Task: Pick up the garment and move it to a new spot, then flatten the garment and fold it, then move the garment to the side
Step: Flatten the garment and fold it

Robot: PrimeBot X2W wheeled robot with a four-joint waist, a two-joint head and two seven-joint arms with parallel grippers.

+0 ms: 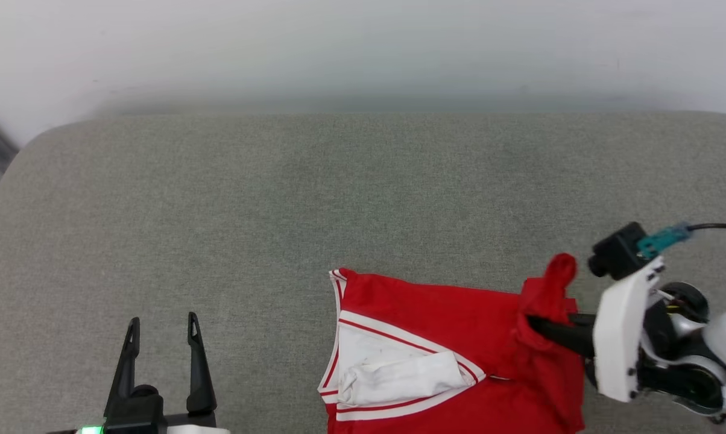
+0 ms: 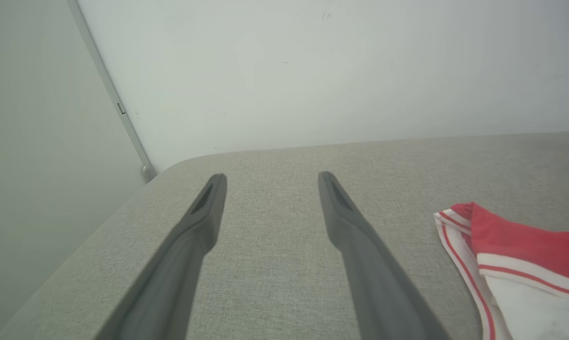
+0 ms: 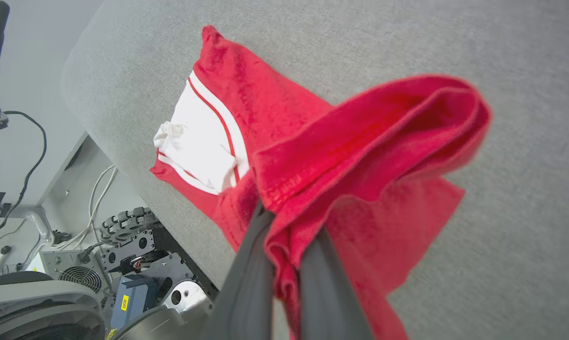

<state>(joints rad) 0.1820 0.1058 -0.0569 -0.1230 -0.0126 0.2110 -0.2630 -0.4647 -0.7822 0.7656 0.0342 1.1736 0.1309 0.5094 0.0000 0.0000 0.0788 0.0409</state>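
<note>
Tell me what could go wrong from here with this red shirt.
The right pincer pinches just a bunched fold of the garment, so the cloth might slip free. The garment lies by the near edge of the gray cushion; a pull could drag it off.

Right wrist view: small yellow sticker (image 3: 125, 302) on a blue box (image 3: 132, 314) down among the machine parts beside the grey surface. It carries dark digits turned sideways that look like "800", though they are tiny and could read the other way round. The red garment (image 3: 341, 141) has faint same-colour marks along its folded hem, possibly letters, too blurred to read.
</note>
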